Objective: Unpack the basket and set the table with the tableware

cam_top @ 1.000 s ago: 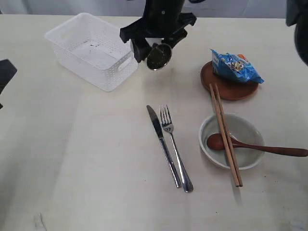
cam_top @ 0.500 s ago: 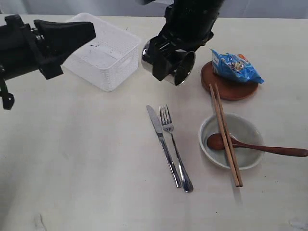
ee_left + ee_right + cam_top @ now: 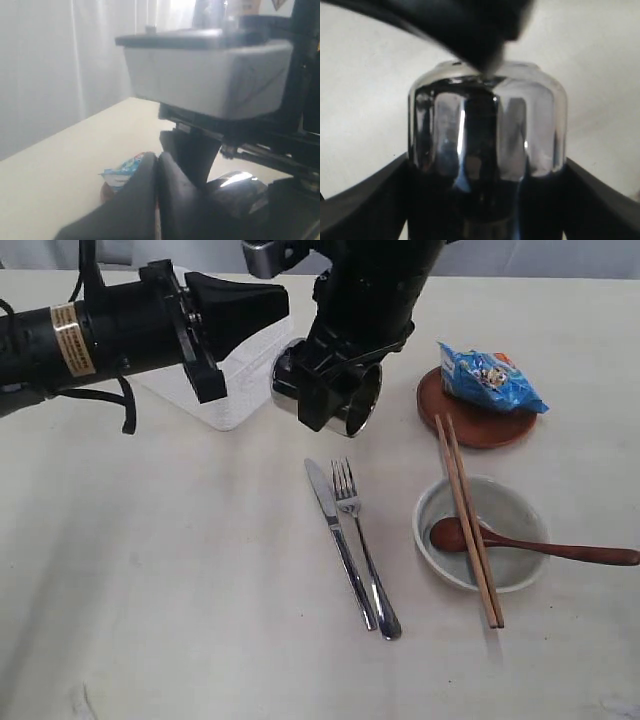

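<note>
My right gripper (image 3: 330, 390) is shut on the shiny steel cup (image 3: 364, 402), which hangs tilted above the table (image 3: 180, 570) just right of the basket. In the right wrist view the cup (image 3: 487, 125) fills the space between the two fingers of that gripper (image 3: 487, 200). My left gripper (image 3: 275, 302) reaches in from the left over the white basket (image 3: 238, 390), shut and holding nothing (image 3: 157, 159). The knife (image 3: 340, 540) and fork (image 3: 362, 540) lie side by side. Chopsticks (image 3: 468, 530) and the wooden spoon (image 3: 560, 551) rest on the bowl (image 3: 430, 508). The brown plate (image 3: 480, 430) sits beyond the bowl.
A blue snack packet (image 3: 490, 375) lies on the brown plate; the left wrist view shows the packet (image 3: 125, 167) past the fingertips. The left arm hides most of the basket. The near and left parts of the tabletop are bare.
The left arm has swung in from the left and now stretches over the basket. The right gripper with the cup has moved away from the basket, up and toward the cutlery.
</note>
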`<control>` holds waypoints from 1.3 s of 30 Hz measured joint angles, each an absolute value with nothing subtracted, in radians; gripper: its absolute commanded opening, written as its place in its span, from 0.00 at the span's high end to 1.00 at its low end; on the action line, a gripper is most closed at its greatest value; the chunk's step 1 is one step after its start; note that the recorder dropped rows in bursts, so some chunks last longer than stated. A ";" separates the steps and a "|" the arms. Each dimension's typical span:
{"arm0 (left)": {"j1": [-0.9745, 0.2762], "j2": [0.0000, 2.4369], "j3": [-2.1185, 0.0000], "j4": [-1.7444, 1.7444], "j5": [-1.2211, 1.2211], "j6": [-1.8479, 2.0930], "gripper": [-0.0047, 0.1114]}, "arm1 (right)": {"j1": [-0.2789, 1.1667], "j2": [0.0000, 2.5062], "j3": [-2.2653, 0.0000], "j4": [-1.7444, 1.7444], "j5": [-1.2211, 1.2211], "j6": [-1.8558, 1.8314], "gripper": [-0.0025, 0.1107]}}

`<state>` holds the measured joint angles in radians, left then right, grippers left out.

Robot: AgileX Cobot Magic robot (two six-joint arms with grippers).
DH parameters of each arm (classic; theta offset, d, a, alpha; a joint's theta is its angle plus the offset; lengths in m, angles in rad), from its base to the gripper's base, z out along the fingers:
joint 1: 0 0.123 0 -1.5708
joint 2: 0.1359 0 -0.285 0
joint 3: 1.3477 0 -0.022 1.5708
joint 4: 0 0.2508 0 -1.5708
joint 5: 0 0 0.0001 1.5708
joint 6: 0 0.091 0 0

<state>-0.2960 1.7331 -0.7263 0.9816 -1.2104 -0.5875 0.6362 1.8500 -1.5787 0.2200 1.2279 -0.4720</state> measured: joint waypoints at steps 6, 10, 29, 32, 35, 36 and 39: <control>-0.338 1.766 -0.728 1.006 -1.124 -0.579 0.96 | 0.657 1.861 -1.579 0.191 1.226 -0.469 0.98; -0.345 1.779 -0.728 1.006 -1.090 -0.575 0.96 | 0.657 1.862 -1.579 0.161 1.230 -0.455 0.98; -0.345 1.848 -0.730 1.012 -1.069 -0.570 0.96 | 0.657 1.862 -1.579 0.015 1.148 -0.323 0.98; -0.345 1.848 -0.730 1.014 -1.069 -0.570 0.96 | 0.657 1.862 -1.579 0.013 1.108 -0.308 0.98; -0.345 1.848 -0.730 1.003 -1.069 -0.559 0.96 | 0.657 1.862 -1.579 0.012 1.103 -0.306 0.98; -0.345 1.848 -0.730 0.993 -1.069 -0.548 0.96 | 0.657 1.862 -1.579 0.012 1.108 -0.306 0.98; -0.345 1.848 -0.730 0.935 -1.069 -0.521 0.96 | 0.657 1.862 -1.579 0.012 1.133 -0.306 0.98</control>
